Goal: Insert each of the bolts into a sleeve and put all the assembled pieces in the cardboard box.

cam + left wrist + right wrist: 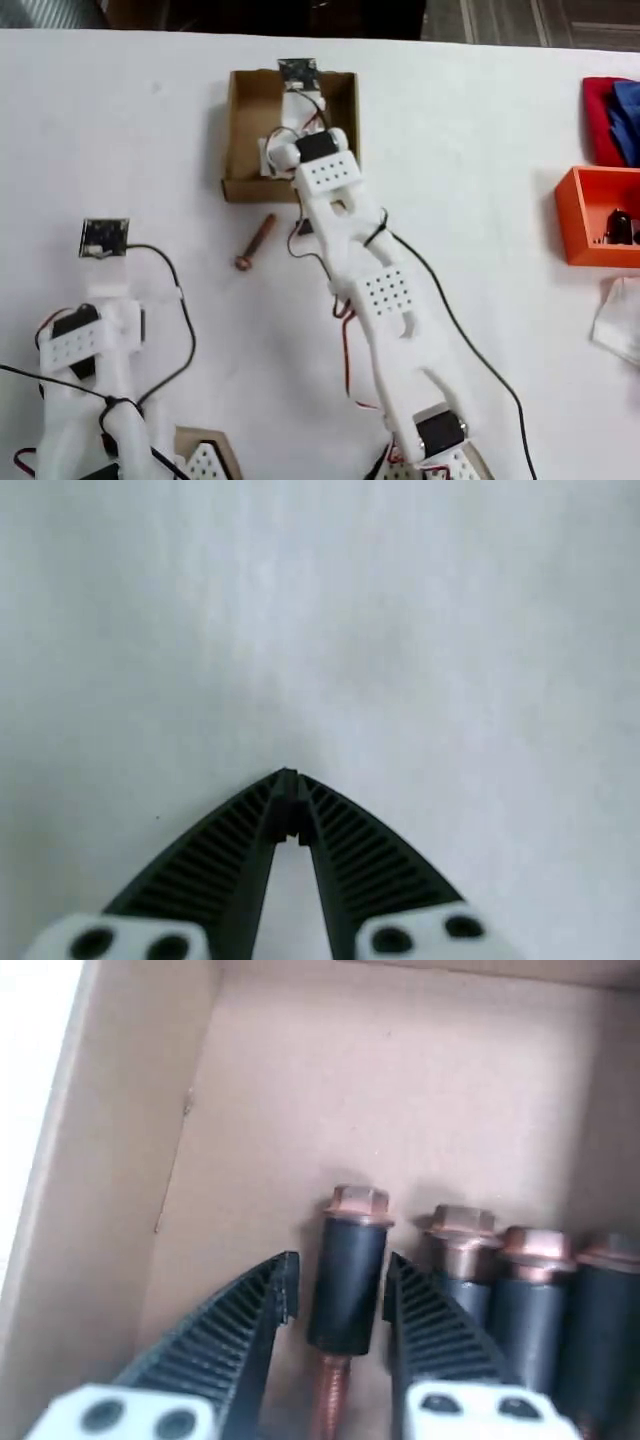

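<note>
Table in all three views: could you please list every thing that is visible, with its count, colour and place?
table: one, white, under everything.
cardboard box: one, brown, middle of the table's far side.
assembled pieces: four visible, black sleeves on copper bolts, inside the box.
loose bolt: one, copper, on the table between the box and the arms.
orange bin: one, right edge, something dark inside.
cloth: one, red and blue, beyond the bin.
crumpled thing: one, white, right edge.
left fingers: black, shut, over bare table.
right fingers: black, open, either side of one assembled piece.
</note>
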